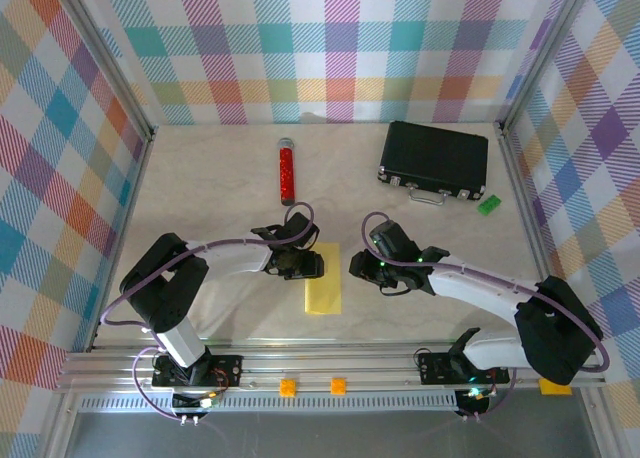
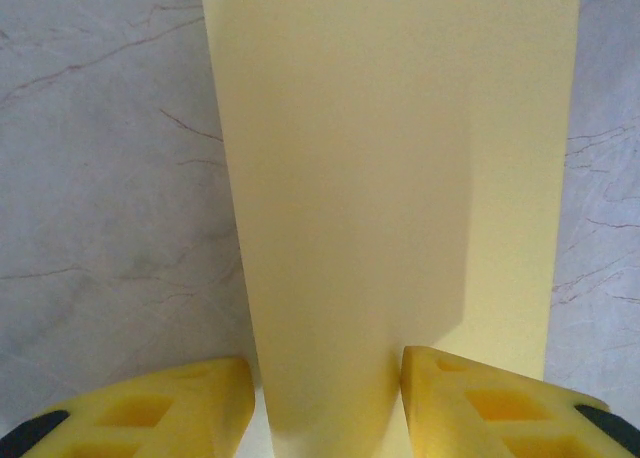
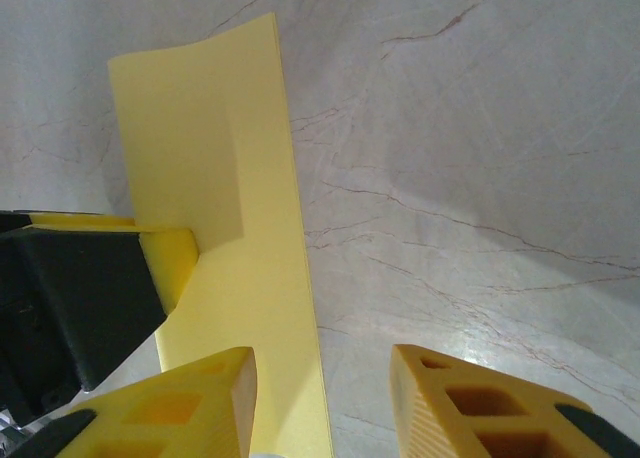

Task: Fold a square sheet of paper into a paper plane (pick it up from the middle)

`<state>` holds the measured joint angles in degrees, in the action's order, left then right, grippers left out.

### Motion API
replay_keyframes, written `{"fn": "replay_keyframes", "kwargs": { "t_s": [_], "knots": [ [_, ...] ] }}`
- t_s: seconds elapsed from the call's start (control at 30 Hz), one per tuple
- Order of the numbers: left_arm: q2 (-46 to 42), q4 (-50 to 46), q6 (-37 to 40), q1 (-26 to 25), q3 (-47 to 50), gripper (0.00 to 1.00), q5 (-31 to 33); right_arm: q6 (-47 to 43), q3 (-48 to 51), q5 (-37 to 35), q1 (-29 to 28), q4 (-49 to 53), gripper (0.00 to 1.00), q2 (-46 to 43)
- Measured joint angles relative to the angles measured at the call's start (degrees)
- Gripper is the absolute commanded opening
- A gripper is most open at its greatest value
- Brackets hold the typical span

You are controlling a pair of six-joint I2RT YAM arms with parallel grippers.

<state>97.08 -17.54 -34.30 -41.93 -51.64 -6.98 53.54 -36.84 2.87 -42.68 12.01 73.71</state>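
Observation:
The square sheet of paper [image 1: 323,283] is yellow and lies folded into a narrow strip on the marble table, long side running away from me. A paper plane is out of view. My left gripper [image 1: 305,265] sits at the strip's left edge near its far end, open, with its fingers astride the paper [image 2: 400,178] and one yellow pad [image 3: 165,258] resting on it. My right gripper [image 1: 358,265] hovers just right of the strip, open; the paper's [image 3: 230,178] right edge shows between its fingers and its right finger is over bare table.
A red cylinder [image 1: 286,172] lies at the back middle. A black case [image 1: 434,159] sits at the back right with a small green block [image 1: 488,205] beside it. Checked walls close in the table on three sides.

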Motion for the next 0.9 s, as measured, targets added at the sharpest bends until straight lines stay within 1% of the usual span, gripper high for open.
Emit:
{"fn": "replay_keyframes", "kwargs": {
  "t_s": [0.33,0.47,0.6,0.7,0.9],
  "knots": [
    [0.31,-0.42,-0.42,-0.13,-0.42,0.48,0.20,-0.07,0.00,0.83,0.00,-0.61,0.40,0.50],
    [0.31,-0.44,-0.39,-0.31,-0.44,0.48,0.46,-0.44,0.35,2.47,0.00,-3.10,0.40,0.50],
    [0.31,-0.46,-0.37,-0.31,-0.48,0.48,0.46,-0.42,0.57,3.85,0.00,-4.81,0.39,1.27],
    [0.31,-0.61,-0.35,-0.31,-0.66,0.48,0.46,-0.42,0.57,4.85,0.00,-5.99,0.35,2.82],
    [0.31,-0.79,0.50,-0.33,-0.70,0.48,0.48,-0.39,0.57,5.99,0.00,-6.69,0.35,4.85]
  ]
}}
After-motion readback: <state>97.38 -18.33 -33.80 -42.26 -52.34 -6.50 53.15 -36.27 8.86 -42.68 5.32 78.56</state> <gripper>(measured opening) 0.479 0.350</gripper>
